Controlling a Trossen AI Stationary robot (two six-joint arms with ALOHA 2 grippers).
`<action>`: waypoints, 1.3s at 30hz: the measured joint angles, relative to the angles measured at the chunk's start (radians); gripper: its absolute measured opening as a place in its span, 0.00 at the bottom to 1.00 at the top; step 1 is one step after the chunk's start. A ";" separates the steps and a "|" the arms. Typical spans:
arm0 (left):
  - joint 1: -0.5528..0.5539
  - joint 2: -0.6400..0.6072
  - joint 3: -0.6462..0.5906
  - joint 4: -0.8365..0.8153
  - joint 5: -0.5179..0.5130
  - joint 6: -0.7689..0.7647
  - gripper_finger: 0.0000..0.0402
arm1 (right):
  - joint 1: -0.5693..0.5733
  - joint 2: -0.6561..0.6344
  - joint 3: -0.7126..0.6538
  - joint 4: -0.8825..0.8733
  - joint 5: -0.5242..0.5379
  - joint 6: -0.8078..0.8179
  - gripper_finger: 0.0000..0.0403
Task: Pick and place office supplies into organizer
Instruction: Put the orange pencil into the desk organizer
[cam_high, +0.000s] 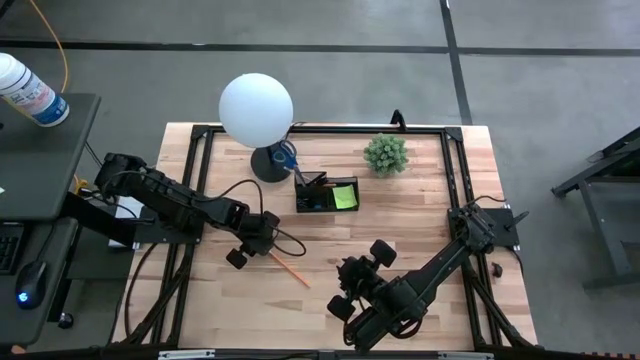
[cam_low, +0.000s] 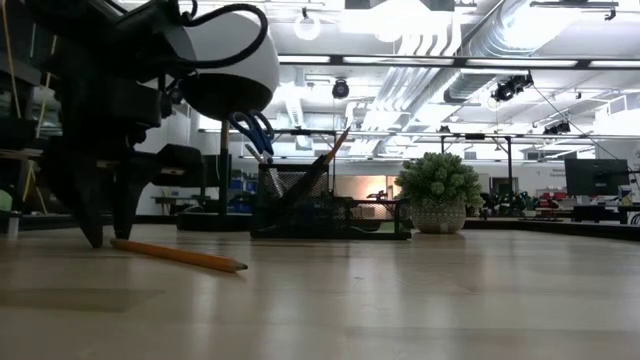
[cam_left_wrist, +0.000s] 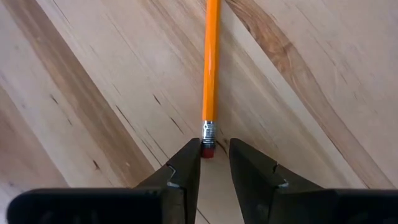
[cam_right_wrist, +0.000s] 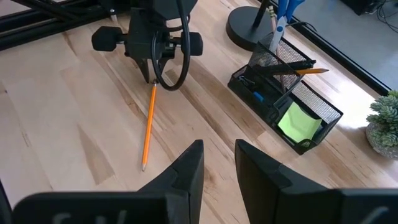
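An orange pencil (cam_high: 290, 268) lies flat on the wooden table, its eraser end (cam_left_wrist: 208, 148) toward my left gripper (cam_left_wrist: 214, 155). That gripper points steeply down, open, fingertips low at the table on either side of the eraser end. The black mesh organizer (cam_high: 327, 193) stands farther back. It holds blue-handled scissors (cam_right_wrist: 283, 15), another pencil (cam_right_wrist: 309, 71) and a lime-green sticky-note pad (cam_right_wrist: 300, 122). My right gripper (cam_right_wrist: 217, 158) hangs open and empty above the table's near right part. My left gripper comes from above, slanting, with its fingers in line with the pencil. The eraser end (cam_left_wrist: 208, 149) lies in the gap, right beside one fingertip (cam_left_wrist: 189, 163). I cannot tell whether that fingertip touches it. The pencil rests flat on the table.
A lamp with a white globe (cam_high: 256, 108) and round black base (cam_high: 272, 165) stands just left of the organizer. A small potted plant (cam_high: 385, 153) sits to the organizer's right. Black frame rails (cam_high: 448, 170) run along the table's edges. Bare wood lies around the pencil.
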 joint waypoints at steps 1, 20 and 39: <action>0.000 0.005 0.001 0.001 0.002 0.000 0.19 | 0.000 0.000 0.000 0.000 0.000 0.000 0.20; 0.000 0.018 0.002 0.023 -0.019 -0.022 0.04 | 0.000 0.000 0.000 -0.003 0.002 0.000 0.20; 0.000 0.021 0.144 -0.116 -0.081 -0.090 0.01 | 0.077 0.024 0.000 -0.004 -0.069 0.138 0.20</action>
